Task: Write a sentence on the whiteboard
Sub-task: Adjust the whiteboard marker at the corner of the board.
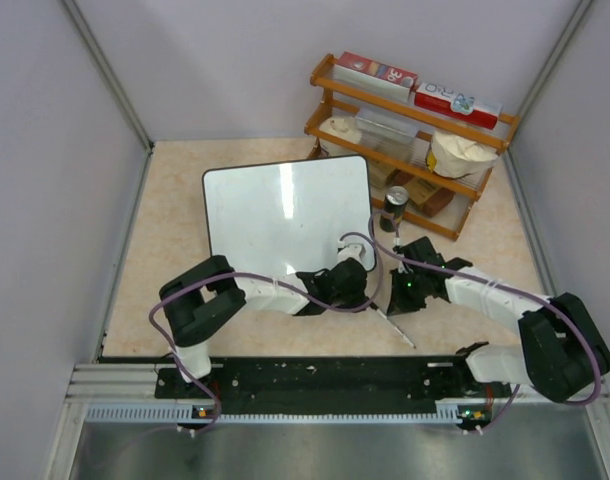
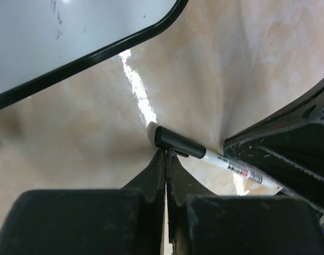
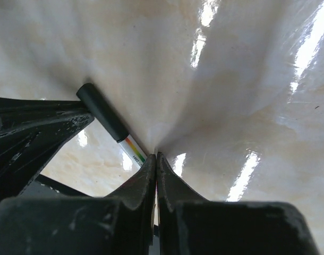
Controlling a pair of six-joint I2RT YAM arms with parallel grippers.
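Shows a large flat white rectangular whiteboard [image 1: 285, 210] with a thin black rim and rounded corners, lying flat on a beige marbled desk [image 1: 175, 230], toward the middle and rear. Catches only a few faint dark marks [image 2: 58, 20] on the board's surface in the left wrist view, too small to read. Finds a slim white marker pen [image 2: 179, 142] with a black cap flat on the desk just off the board's near right corner, between the two arms. Puts the left end effector [image 2: 166, 155] low over the desk, fingers pressed together with no gap, tips touching the pen at its cap. Puts the right end effector [image 3: 155, 156] opposite, likewise fully closed, tips against the pen's barrel beside a coloured label. Sets a tiered wooden rack [image 1: 330, 100] at the rear right, loaded with red-and-white boxes and pale bowls, and a dark drinks can [image 1: 393, 208] just in front of it.
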